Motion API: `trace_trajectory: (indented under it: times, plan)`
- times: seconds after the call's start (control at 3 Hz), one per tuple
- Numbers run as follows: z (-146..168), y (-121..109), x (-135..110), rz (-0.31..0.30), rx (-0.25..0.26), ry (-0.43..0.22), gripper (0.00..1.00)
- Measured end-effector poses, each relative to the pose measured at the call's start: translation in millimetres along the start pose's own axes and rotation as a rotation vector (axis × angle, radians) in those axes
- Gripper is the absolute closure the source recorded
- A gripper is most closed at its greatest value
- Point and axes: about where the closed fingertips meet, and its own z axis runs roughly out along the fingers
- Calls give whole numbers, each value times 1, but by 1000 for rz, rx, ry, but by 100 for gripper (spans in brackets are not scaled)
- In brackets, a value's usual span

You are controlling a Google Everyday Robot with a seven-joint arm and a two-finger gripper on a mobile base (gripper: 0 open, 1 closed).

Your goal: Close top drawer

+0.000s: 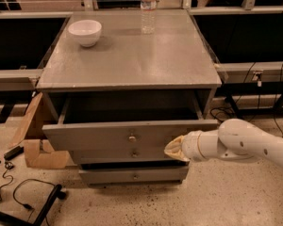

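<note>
Your top drawer is approx. half out under the surface. Gripper is against its front, right of the knob; can't tell if clenched. Rest of the push remains.

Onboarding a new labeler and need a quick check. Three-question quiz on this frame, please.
1. True or false: the top drawer stands partly open.
2. What shares the cabinet top with the water bottle? A) white bowl B) mug C) plate
3. Fill in: the gripper sits at the drawer's front panel, to the ___ of its knob in the camera view.
Key: 1 true; 2 A; 3 right.
</note>
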Motion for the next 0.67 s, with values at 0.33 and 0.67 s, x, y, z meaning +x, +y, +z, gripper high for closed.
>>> trace_trajectory:
  times: [0.33, 0.67]
  plan:
    - [11, -36, -12, -30, 0, -8, 100]
    - [10, -35, -12, -32, 0, -8, 100]
